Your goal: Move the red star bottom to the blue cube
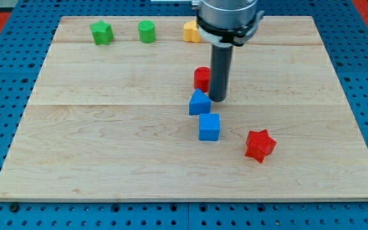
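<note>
The red star [260, 145] lies on the wooden board toward the view's lower right. The blue cube [209, 126] sits to its left, a small gap between them. A second blue block [199, 103], a wedge-like shape, stands just above the cube. My tip [218, 99] is down on the board right of that second blue block and next to a red block [201, 78], whose shape is partly hidden by the rod. The tip is above and left of the red star, apart from it.
A green star [101, 32], a green cylinder-like block [147, 30] and a yellow block [191, 31], partly hidden by the arm, line the view's top edge. The board [107, 147] rests on a blue pegboard.
</note>
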Motion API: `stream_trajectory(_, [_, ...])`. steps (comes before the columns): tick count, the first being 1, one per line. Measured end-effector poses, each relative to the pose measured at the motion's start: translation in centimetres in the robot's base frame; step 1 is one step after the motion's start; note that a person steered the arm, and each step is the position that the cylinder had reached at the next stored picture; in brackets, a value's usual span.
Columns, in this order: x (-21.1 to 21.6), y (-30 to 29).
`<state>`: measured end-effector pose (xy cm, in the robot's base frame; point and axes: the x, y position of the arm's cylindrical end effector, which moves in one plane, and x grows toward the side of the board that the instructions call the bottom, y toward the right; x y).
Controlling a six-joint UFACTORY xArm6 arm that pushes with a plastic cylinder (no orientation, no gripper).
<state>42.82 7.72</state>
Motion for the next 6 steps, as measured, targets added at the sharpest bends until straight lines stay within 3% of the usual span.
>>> stream_trajectory(1, [1.1,9.4])
stream_trajectory(2, [6.9,11.0])
stream_trajectory(3, [9.7,7.6])
stream_trajectory(6, [10.7,-0.7])
